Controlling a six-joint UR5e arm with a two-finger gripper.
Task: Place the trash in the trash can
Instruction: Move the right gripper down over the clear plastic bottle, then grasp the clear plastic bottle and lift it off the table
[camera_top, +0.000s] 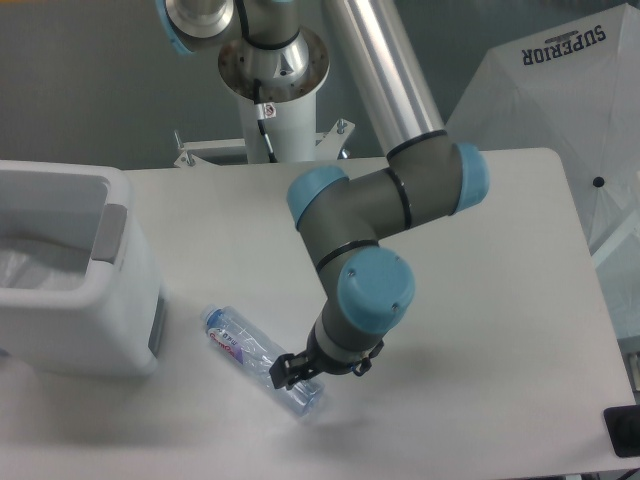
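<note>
One fixed view only. The camera sits high at the front of the flat white table (500, 300) and looks down and across it toward the robot's white mounting column (275, 125) at the far edge. Medium range: most of the tabletop is in frame, the boxy white plastic bin (80, 300) cropped at the left edge.

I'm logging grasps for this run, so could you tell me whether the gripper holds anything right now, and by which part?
It cannot be told. The gripper is over the bottle, near its base end, but the bottle lies on the table and no closed grip shows.
</note>
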